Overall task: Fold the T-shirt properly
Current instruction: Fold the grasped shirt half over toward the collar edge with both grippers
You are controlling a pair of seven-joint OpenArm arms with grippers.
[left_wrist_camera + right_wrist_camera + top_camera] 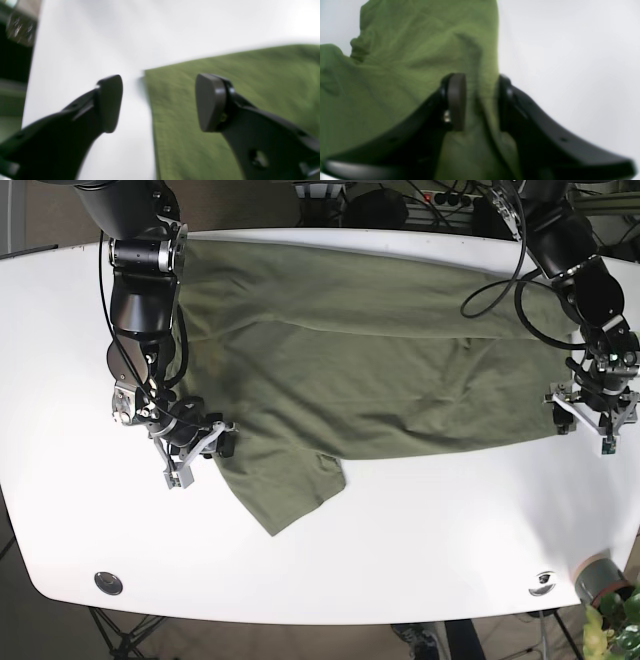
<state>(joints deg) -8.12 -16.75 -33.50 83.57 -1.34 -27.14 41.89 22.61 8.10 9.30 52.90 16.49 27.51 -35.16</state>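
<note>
The green T-shirt point(360, 350) lies spread across the white table point(420, 530), with a sleeve point(290, 485) sticking out toward the front. My right gripper point(480, 101) is closing on a raised ridge of the T-shirt point(420, 50) at its edge, and the cloth bunches between the pads. The base view shows this gripper point(203, 444) at the shirt's left front edge. My left gripper point(160, 102) is open, its fingers point(110, 102) straddling a corner of the shirt point(225, 75) and holding nothing. In the base view the left gripper point(588, 418) hovers at the shirt's right edge.
Black cables point(500, 290) hang over the shirt's far right part. A grey cup point(598, 578) and a plant stand at the table's front right corner. Round metal fittings point(108, 583) sit near the front edge.
</note>
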